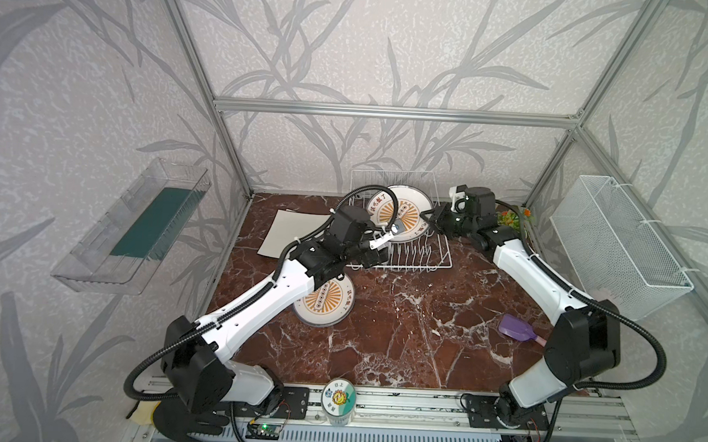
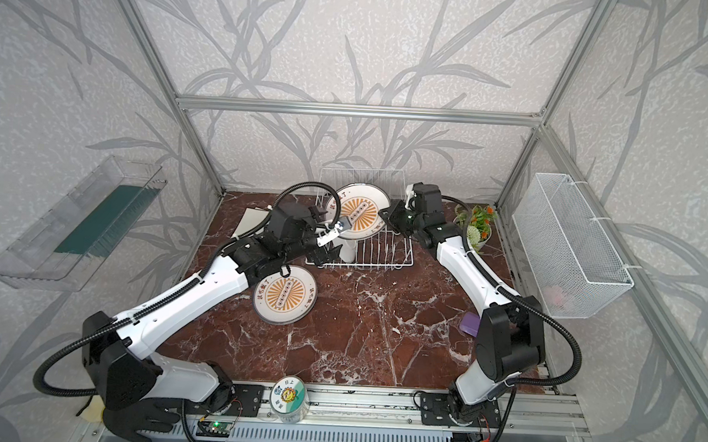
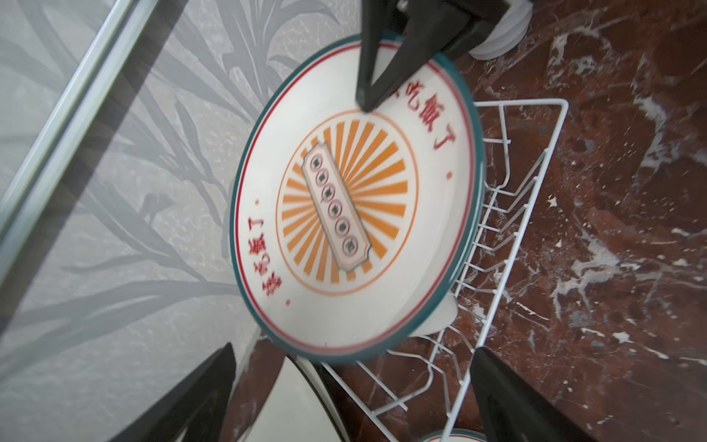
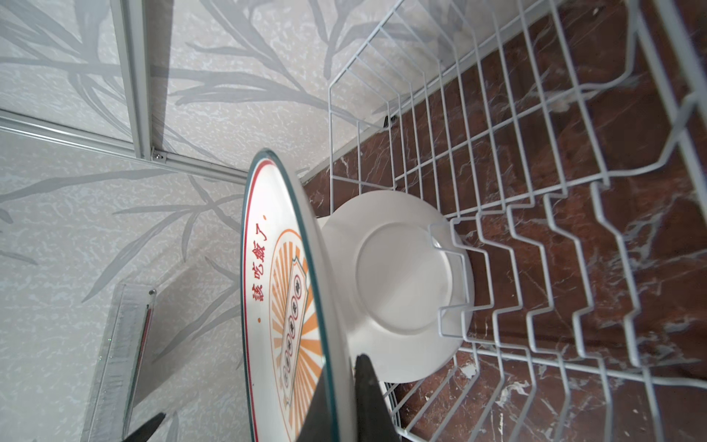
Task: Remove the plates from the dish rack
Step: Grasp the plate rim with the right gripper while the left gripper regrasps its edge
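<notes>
the dish rack [image 1: 421,250] is set at the rear centre of the worktop [image 1: 399,349]. an upright plate [image 1: 411,208] is seen over its left end, a second plate [image 4: 398,283] among the tines beside it. a flat plate [image 1: 333,308] lies before the rack, to the left. a potted plant [image 2: 479,224] stands right of the rack.

I see grey leaf-patterned wallpaper [image 1: 353,43] on every wall, an aluminium frame [image 1: 391,112] along the corners, and a red-brown marble tabletop [image 1: 400,336] under soft, even light.

My left claw [image 3: 354,348] gapes wide at the dish rack's [image 1: 417,250] front-left corner; my right claw [image 4: 346,386], reaching over the rack, clamps a plate [image 4: 275,287] by its rim.
</notes>
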Motion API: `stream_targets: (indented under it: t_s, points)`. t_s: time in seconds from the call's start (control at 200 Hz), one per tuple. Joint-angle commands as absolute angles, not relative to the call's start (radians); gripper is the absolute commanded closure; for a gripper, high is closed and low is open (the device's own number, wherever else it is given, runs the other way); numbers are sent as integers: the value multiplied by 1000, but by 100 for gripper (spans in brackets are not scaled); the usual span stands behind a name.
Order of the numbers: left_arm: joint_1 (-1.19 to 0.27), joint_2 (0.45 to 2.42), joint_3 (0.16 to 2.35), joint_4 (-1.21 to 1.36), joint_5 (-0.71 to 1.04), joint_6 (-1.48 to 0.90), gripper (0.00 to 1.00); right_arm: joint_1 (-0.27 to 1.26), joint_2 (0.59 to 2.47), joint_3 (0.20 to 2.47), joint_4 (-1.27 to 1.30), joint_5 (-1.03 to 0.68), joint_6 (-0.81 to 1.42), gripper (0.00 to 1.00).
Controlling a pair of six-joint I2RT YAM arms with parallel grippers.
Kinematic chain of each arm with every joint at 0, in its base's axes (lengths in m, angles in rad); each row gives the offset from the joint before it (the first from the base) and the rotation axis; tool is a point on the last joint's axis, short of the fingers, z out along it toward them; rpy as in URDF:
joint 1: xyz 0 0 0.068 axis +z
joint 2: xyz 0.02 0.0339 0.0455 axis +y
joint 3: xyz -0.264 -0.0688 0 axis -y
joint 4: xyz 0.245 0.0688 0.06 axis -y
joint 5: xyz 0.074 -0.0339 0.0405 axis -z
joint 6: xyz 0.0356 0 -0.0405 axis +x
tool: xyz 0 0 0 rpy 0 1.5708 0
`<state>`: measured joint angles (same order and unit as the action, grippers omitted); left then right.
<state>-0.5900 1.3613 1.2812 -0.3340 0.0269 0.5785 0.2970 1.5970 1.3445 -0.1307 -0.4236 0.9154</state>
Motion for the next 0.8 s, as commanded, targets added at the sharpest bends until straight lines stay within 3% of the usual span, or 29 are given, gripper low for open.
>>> stream_targets:
  t_s: [0.0,0.3,0.54,0.795]
  points:
    - [-466,1293,1312,-352,297,248,1,256,1500,1318,-11,-454,864,100]
    - [-242,1443,1358,-251,821,-208,1,206,1435,1217,75,-592,722,100]
    - [-241,1592,1475,-301,924,-249,4,204,1429,1183,129,-661,707,100]
    - [-242,1665,1490,-152,1031,-411,8,213,1431,1149,219,-702,732,100]
